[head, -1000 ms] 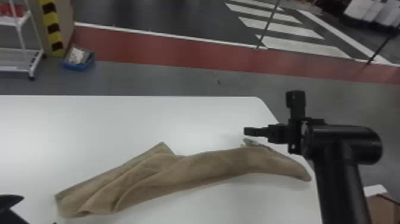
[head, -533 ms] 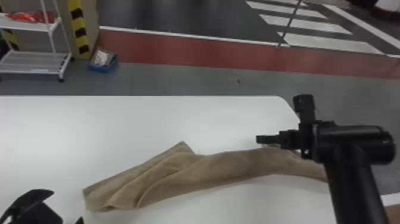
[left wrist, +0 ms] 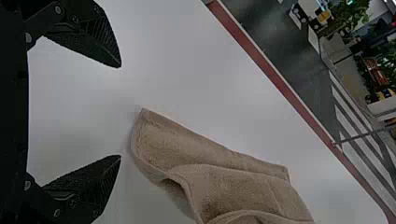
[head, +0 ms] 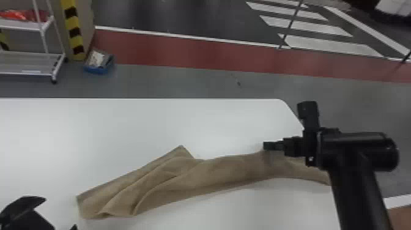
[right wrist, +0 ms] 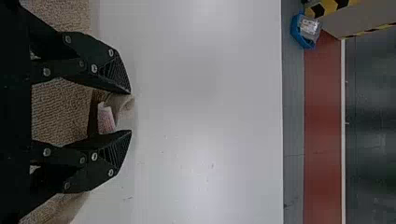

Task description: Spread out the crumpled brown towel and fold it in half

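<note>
From above, the head view faces forward and down; the sideways-turned wrist views sit nearer. All share the counter (head: 137,128) and, high in the head frame, the red floor strip (head: 183,53).

I'm looking at a factory or warehouse hall, by the floor: a red lane (head: 183,55) crosses the head view's upper part, white floor bars (head: 330,46) lie upper right, and yellow-and-black hazard striping (head: 73,30) stands upper left beside a wheeled rack (head: 27,62) with 2 shelves.
</note>
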Controlling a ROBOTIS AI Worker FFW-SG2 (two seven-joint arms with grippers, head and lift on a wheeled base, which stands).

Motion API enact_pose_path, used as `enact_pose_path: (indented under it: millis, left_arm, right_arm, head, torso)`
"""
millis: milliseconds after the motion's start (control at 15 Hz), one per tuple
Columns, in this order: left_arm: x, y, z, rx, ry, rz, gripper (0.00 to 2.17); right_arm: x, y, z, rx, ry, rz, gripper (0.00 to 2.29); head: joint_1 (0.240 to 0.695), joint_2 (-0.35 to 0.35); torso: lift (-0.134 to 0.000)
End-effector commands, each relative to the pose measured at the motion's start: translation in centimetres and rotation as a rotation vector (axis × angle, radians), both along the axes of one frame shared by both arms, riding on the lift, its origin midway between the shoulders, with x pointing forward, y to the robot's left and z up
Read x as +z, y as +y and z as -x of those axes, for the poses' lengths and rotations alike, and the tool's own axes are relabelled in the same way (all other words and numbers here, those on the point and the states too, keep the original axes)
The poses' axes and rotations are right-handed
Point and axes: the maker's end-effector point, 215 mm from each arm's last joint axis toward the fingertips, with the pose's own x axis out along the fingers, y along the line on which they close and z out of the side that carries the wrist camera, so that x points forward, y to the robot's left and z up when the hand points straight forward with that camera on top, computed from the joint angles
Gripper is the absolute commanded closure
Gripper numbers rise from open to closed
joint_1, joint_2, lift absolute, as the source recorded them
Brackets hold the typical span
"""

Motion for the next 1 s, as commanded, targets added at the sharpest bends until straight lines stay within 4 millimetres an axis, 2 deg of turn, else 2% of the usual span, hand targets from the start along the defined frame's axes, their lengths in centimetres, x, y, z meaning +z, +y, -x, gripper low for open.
enact_pose_path:
  millis: [0,200,333,467,600,800,867,933]
  left_arm:
    - [-0.1,0.1,0.1,0.002,0.002,-0.001,0.22]
    - [0.0,0.1,0.1,0.004,0.001,0.0,0.22]
    - [0.1,0.2,-0.1,0.006,-0.003,-0.001,0.22]
    - [0.2,0.1,-0.1,0.008,-0.006,0.002,0.22]
    - [0.3,0.2,-0.2,0.01,-0.008,0.0,0.22]
    - [0.4,0.2,-0.3,0.015,-0.013,0.002,0.22]
    - [0.5,0.2,-0.3,0.014,-0.016,0.002,0.22]
    - [0.8,0.1,-0.4,0.015,-0.02,0.004,0.22]
  right_arm:
    - [0.4,-0.2,0.0,0.001,-0.018,-0.002,1.58]
    - [2.6,-1.3,0.2,-0.011,-0.081,-0.054,1.59]
    - [7.2,-1.6,-0.6,-0.013,-0.193,-0.12,1.59]
    - [10.8,-1.3,0.2,-0.014,-0.253,-0.198,1.59]
    - [14.1,-0.8,3.3,-0.006,-0.289,-0.265,1.59]
    - [14.8,4.8,11.1,0.19,-0.273,-0.342,1.59]
    - [15.4,5.6,12.9,0.256,-0.303,-0.351,1.59]
    - [15.8,5.4,14.9,0.329,-0.338,-0.317,1.59]
  head:
    - [0.695,-0.268]
    - [0.695,-0.268]
    - [0.695,-0.272]
    - [0.695,-0.278]
    - [0.695,-0.279]
    - [0.695,-0.27]
    - [0.695,-0.254]
    - [0.695,-0.239]
  torso:
    - [-0.124]
    - [-0.124]
    - [-0.124]
    - [-0.124]
    - [-0.124]
    - [-0.124]
    - [-0.124]
    - [-0.124]
